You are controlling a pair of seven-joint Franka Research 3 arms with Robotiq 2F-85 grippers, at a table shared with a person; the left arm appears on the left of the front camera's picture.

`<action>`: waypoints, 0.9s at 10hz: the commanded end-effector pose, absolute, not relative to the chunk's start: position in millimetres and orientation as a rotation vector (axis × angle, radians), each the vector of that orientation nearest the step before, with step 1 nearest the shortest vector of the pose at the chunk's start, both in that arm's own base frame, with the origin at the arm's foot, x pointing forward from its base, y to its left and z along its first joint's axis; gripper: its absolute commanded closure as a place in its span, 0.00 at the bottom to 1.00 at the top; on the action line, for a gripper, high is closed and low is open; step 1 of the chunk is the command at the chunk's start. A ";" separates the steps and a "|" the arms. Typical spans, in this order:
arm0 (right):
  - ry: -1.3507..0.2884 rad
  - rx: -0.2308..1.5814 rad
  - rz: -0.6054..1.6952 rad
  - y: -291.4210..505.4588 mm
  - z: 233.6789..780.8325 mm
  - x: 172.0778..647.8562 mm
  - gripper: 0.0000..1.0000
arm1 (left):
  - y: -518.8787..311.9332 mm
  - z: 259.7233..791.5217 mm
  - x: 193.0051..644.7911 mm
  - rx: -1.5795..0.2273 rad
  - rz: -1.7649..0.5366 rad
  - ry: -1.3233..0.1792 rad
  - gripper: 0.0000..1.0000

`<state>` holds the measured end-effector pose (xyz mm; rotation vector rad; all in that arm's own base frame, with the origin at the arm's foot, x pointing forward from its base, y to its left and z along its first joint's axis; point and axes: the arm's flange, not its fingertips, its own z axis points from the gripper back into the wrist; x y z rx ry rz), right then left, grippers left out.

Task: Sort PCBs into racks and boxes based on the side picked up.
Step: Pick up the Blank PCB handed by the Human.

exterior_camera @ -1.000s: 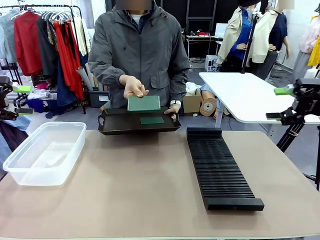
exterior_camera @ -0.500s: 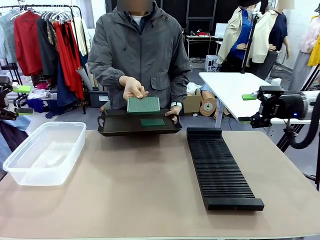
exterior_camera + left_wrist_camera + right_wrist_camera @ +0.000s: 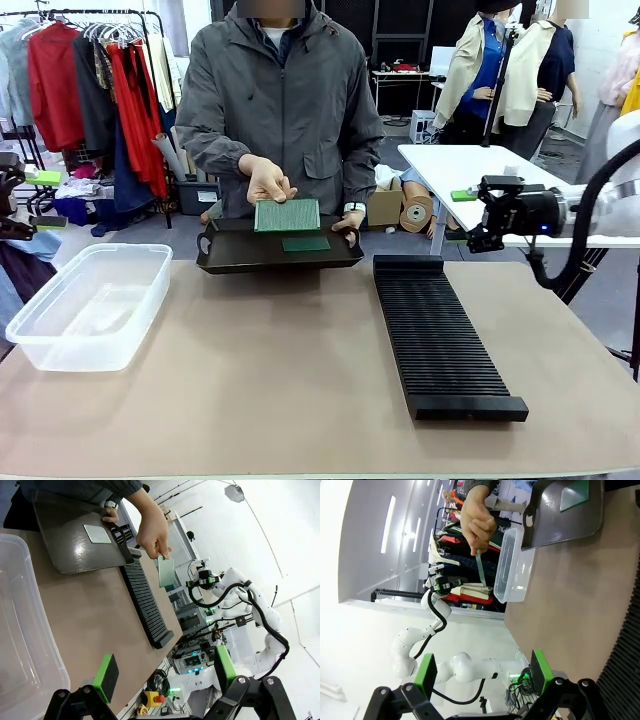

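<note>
My right end effector (image 3: 460, 217) hung released, pads wide apart with nothing between them, out past the far right of the table (image 3: 300, 400), beyond the head of the rack (image 3: 440, 340). My left end effector (image 3: 45, 200) was just as slack and empty, off by the table's left edge. The PCB (image 3: 287, 214) was in the person's hand (image 3: 268, 180), pinched by its top edge and held upright over the black tray (image 3: 215, 262). A second PCB (image 3: 305, 243) lay flat in that tray. The clear box (image 3: 70, 355) stood bare at the left, and the rack's slots were unfilled (as far as I could see).

What worried me was how thin the board was, hanging from fingertips. A careless close might nip those fingers, or catch only a corner and let the board twist out and fall. Coming in low from the right, I judged I could clip the tray's rim, which the person's other hand (image 3: 347, 220) was steadying. And if I misjudged which side I had taken it by, it would go to the wrong place.

The table was a plain matt tan sheet, smooth, with little to stop a dropped board sliding. Behind the person stood a loaded clothes rail (image 3: 100, 14), a white table (image 3: 440, 165) at the right, and a carton (image 3: 383, 207) on the floor.
</note>
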<state>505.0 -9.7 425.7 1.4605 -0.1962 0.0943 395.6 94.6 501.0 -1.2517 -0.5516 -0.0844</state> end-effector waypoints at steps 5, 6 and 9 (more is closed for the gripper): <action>-0.136 1.500 0.203 42.9 410.4 564.3 0.00 | 95.4 502.6 395.3 -1.250 -0.084 -0.547 0.00; -0.153 1.481 0.204 53.9 405.9 568.0 0.00 | 95.4 502.6 395.3 -1.250 -0.084 -0.547 0.00; -0.142 1.468 0.274 83.8 392.1 575.4 0.00 | 95.4 502.6 395.3 -1.250 -0.084 -0.547 0.00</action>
